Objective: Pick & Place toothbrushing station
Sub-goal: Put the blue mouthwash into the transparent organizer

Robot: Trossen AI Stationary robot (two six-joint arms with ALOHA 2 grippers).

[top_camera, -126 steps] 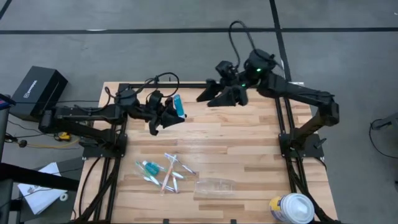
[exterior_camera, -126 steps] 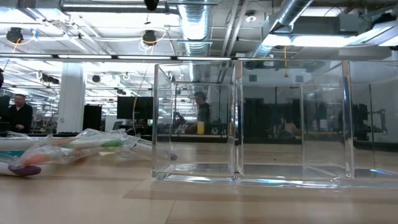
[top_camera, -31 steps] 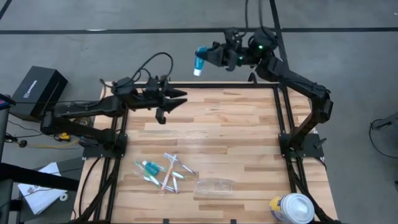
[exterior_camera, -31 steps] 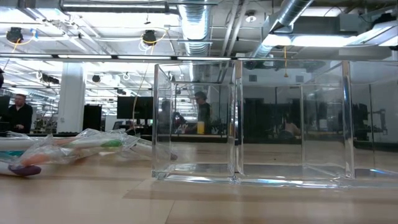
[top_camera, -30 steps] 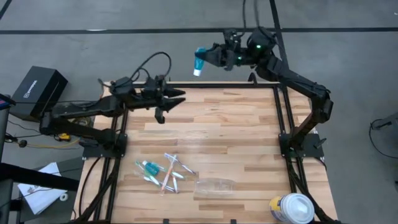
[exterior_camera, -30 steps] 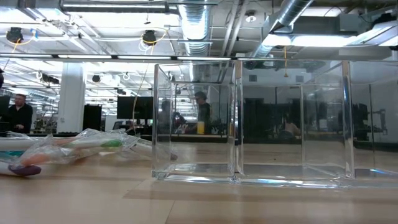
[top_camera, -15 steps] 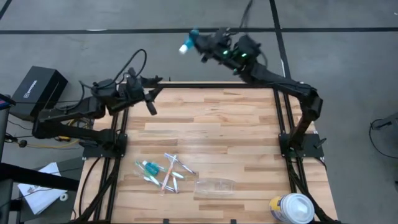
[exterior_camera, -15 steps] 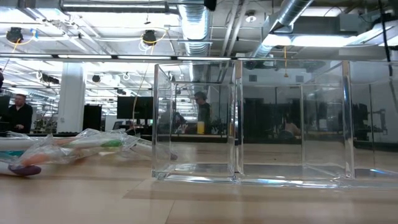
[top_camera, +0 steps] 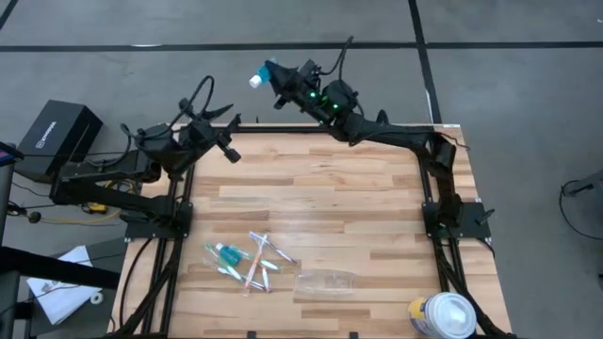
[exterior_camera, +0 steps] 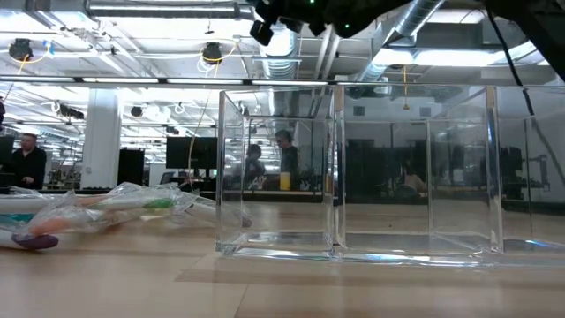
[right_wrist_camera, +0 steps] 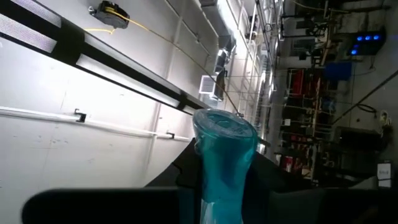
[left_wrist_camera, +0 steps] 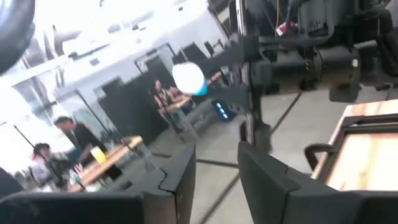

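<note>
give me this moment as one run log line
right gripper: shut on teal tube, beyond table's far edge | left gripper: open, empty | holder: empty

Bare planks span the table's (top_camera: 330,202) middle; brushes (top_camera: 252,262), holder (top_camera: 326,280) (see-through) and canister (top_camera: 441,314) crowd the near edge.

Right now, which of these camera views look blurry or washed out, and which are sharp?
Left wrist view: motion-smeared, background blown out to white, the teal tube a soft blob. Right wrist view: tube sharp, bright wall behind it. Low view: crisp, with reflections on the clear holder. High view: even light, no glare on the table.
</note>
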